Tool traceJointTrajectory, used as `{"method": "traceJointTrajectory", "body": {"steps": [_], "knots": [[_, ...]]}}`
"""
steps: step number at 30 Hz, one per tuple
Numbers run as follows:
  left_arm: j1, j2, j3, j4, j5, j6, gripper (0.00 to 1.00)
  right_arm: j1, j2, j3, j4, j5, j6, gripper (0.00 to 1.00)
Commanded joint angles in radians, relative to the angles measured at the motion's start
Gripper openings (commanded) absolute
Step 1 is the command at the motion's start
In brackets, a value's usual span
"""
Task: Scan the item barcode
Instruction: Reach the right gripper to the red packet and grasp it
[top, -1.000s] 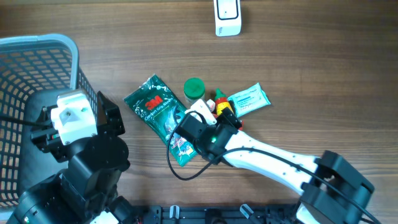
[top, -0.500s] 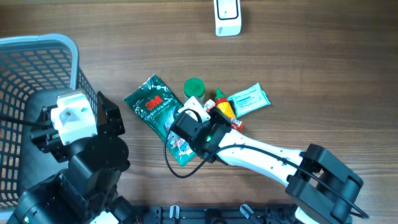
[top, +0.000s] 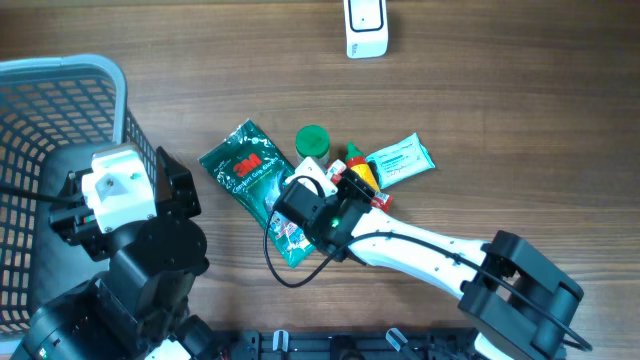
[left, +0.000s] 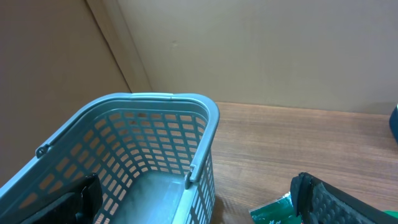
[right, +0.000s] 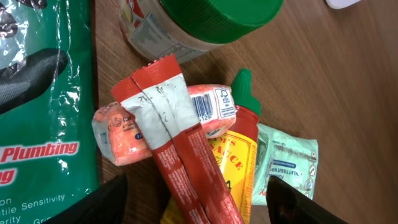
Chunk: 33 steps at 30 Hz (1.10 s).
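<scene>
The basket (top: 30, 130) stands at the far left, and the left gripper (left: 194, 186) hangs over its near side with jaws spread wide and empty. To the right, mid-table (top: 500, 100), lies a green pack (top: 240, 165), then a jar (top: 313, 140) with a green lid. Just near of the jar, the right gripper (right: 196, 183) hangs over the heap with jaws spread, pinching nothing. Between them, a red wrapped bar lies across a pink pack (right: 208, 106), whose barcode faces up. A sauce bottle (right: 239, 149) touches the pack's right side, then comes a wipes packet (top: 400, 160). The scanner (top: 366, 25) sits at the far edge, well apart.
</scene>
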Motion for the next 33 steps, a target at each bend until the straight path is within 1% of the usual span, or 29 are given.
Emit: {"method": "traceJointTrajectory", "body": {"steps": [1, 4, 7, 8, 9, 11, 12, 13, 14, 16, 22, 25, 33], "knots": [[-0.003, 0.002, 0.001, 0.003, 0.002, 0.009, 1.00, -0.002, 0.080, 0.017, 0.005, 0.026, -0.003, 0.71], [-0.003, 0.002, 0.001, 0.003, 0.002, 0.009, 1.00, -0.002, 0.119, 0.017, 0.007, 0.104, -0.003, 0.70], [-0.003, 0.002, 0.001, 0.003, 0.002, 0.009, 1.00, -0.002, 0.119, 0.017, 0.037, 0.131, -0.029, 0.64], [-0.003, 0.002, 0.001, 0.003, 0.002, 0.009, 1.00, -0.002, 0.119, 0.018, 0.051, 0.171, -0.029, 0.63], [-0.003, 0.002, 0.001, 0.003, 0.002, 0.009, 1.00, -0.002, 0.118, 0.028, 0.052, 0.216, -0.029, 0.63], [-0.003, 0.002, 0.001, 0.003, 0.002, 0.009, 1.00, -0.002, 0.118, 0.060, 0.019, 0.230, -0.029, 0.64], [-0.003, 0.002, 0.001, 0.003, 0.002, 0.009, 1.00, -0.002, 0.118, 0.095, -0.021, 0.230, -0.028, 0.65], [-0.003, 0.002, 0.001, 0.003, 0.002, 0.009, 1.00, -0.002, 0.118, 0.140, -0.063, 0.230, -0.029, 0.72], [-0.003, 0.002, 0.001, 0.003, 0.002, 0.009, 1.00, -0.002, 0.118, 0.154, -0.072, 0.230, -0.030, 0.73], [-0.003, 0.002, 0.001, 0.003, 0.002, 0.009, 1.00, -0.006, 0.118, 0.158, -0.069, 0.203, -0.060, 0.74], [-0.003, 0.002, 0.001, 0.003, 0.002, 0.009, 1.00, -0.095, 0.119, 0.158, -0.076, 0.045, -0.052, 0.74], [-0.003, 0.002, 0.001, 0.003, 0.002, 0.009, 1.00, -0.106, 0.119, 0.158, -0.095, -0.029, -0.052, 0.74], [-0.003, 0.002, 0.001, 0.003, 0.002, 0.009, 1.00, -0.109, 0.118, 0.158, -0.116, -0.058, -0.054, 0.73]]}}
